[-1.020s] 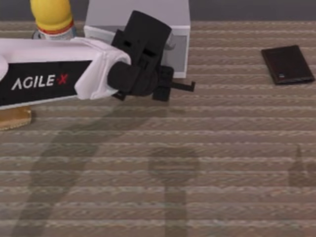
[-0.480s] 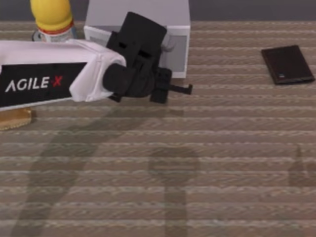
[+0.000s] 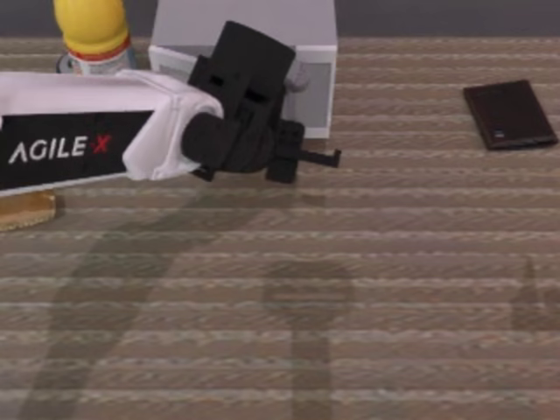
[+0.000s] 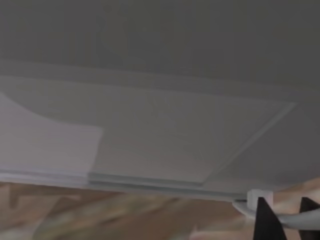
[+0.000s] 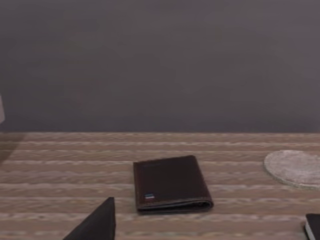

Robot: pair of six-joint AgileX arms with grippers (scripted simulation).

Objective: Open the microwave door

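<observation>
The light-grey microwave stands at the back of the table, left of centre. Its door faces the front and looks flush with the body. My left arm reaches in from the left, and my left gripper is just in front of the door. The door fills the left wrist view. There my left gripper has its fingers close together on the thin pale door handle. My right gripper is parked off the top view's right. Only one of its fingers shows, set wide.
A yellow bottle stands left of the microwave. A dark brown wallet lies at the back right. A wooden piece sits at the left edge. A pale round coaster and a black item lie near the wallet.
My left arm and gripper shifted slightly to the left between one second and half a second ago. Nothing has visibly moved since. The door looks the same.
</observation>
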